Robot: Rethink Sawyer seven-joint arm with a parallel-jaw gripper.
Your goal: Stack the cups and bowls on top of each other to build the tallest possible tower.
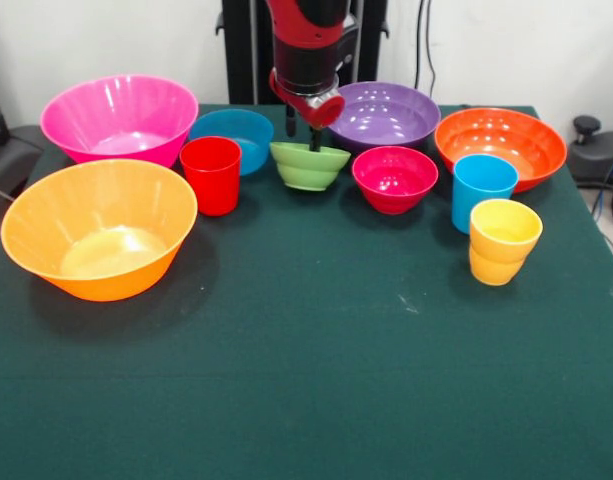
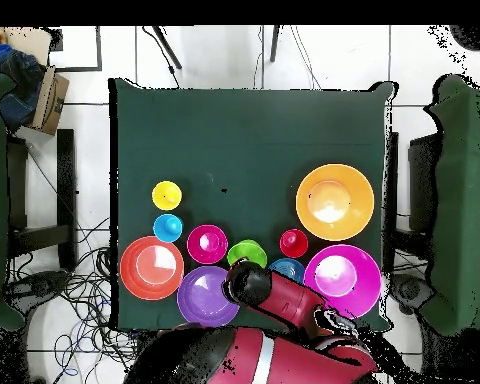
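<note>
Across the table [image 1: 316,380] no tower stood (every bowl and cup separate); gripper [image 1: 311,143] sat at the green bowl [image 1: 309,166]; jaw state indeterminable.

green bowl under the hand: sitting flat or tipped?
Tipped. In the front view the green bowl has its rim slanting down to one side, with the hand reaching into it from above. Lifted or not: cannot tell.

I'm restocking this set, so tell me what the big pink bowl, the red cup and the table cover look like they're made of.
The pink bowl looks like glossy, slightly translucent plastic: light glows through its wall and its rim shines. The red cup seems smooth opaque plastic with a soft sheen. The table cover looks like matte dark green cloth, perhaps felt: no reflections, faint specks.
</note>
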